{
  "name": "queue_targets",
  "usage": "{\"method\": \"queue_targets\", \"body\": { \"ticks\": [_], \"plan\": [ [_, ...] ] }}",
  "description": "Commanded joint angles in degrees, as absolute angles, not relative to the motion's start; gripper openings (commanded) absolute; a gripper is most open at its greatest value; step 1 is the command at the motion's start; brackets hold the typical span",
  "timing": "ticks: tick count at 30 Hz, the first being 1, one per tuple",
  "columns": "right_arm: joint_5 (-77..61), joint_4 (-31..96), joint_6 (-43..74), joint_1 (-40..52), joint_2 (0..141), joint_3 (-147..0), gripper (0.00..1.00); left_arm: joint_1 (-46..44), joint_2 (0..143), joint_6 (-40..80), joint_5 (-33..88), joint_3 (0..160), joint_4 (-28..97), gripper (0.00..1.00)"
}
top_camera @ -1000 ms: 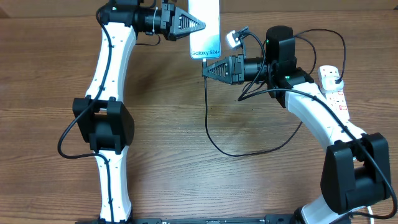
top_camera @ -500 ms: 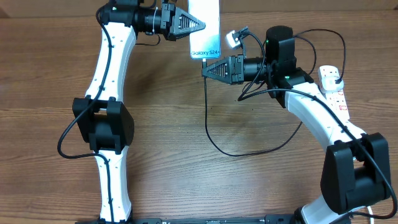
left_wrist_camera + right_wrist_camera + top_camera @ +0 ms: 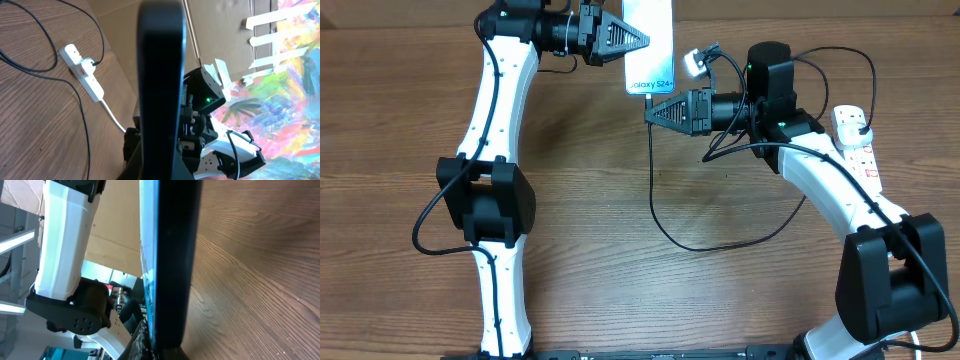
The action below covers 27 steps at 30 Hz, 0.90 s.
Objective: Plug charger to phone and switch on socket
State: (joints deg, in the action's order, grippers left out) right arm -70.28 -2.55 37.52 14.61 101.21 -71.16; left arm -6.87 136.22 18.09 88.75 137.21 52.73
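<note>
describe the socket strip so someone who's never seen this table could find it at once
Start at the wooden table and go to its right edge, just beyond the right arm. There lies the socket, a long white strip. Unlike the white arm beside it, it rests flat on the wood and carries red-marked switches.

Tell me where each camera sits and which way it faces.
Overhead: above the table, looking straight down; both arms, phone and socket show.
Left wrist: faces the phone's edge, the right arm and socket behind it.
Right wrist: faces the phone's edge, the left arm behind it.
Both wrist views share the phone, edge on.
</note>
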Motion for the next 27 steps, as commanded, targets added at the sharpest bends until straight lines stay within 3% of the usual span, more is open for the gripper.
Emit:
{"method": "queue_targets", "body": {
  "ticks": [1, 27],
  "plan": [
    [-69.95, -2.74, 37.78, 13.78, 100.29, -72.25, 0.04, -6.66, 133.69, 18.48, 90.7, 137.88, 52.69, 0.04],
    [-65.3, -2.81, 40.73, 13.15, 100.29, -72.25, 0.04, -6.66, 133.69, 19.99, 90.67, 137.88, 52.69, 0.04]
  ]
}}
